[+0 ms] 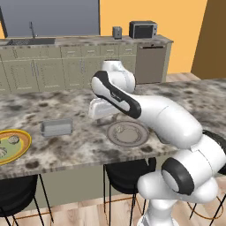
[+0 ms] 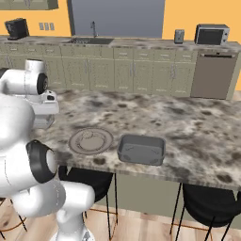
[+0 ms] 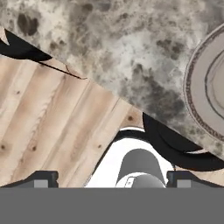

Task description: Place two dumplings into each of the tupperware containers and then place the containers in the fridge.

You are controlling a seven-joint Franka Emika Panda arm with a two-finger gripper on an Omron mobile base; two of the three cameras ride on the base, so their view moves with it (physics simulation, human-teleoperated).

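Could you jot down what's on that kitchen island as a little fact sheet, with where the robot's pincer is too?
counter: marbled island
grey plate: near front edge, one dumpling on it
containers: one right of plate, one left of it
yellow plate: far left, holds pale lumps
pincer: open, over the counter's front edge

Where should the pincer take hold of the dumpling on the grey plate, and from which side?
Come straight down from above and close across the dumpling's rounded sides at its widest part. It sits as a small low lump near the middle of the flat grey plate, whose raised rim would probably block a sideways approach. The open pincer looks wide enough to straddle it.
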